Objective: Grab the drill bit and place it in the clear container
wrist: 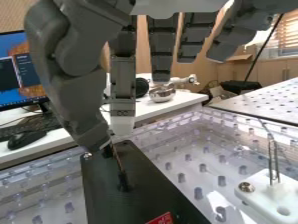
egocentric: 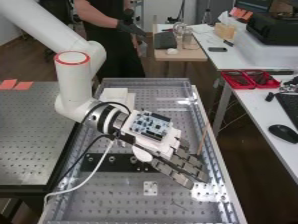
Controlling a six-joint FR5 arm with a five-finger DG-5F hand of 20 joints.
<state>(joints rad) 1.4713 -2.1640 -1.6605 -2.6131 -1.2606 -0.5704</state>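
In the wrist view the drill bit [wrist: 118,157] stands close to upright, its lower part in a small dark base [wrist: 124,180] on the black plate [wrist: 149,192]. The hand [egocentric: 178,164] is above the tabletop [egocentric: 113,197], its fingers rather straight and a little spread, and the thumb [wrist: 74,97] is bent down just beside the bit's upper end. Whether the thumb touches the bit, one cannot tell.

The drill bit looks thin and shiny, so it is probably light and stiff, and its smooth round body may turn or slide between two hard tips. If it is pushed sideways while the base holds it, it could tilt, or even break. The best place to take it seems the free upper part, above the base, with the thumb and one finger squeezing evenly from opposite sides, and then a straight lift along its length.
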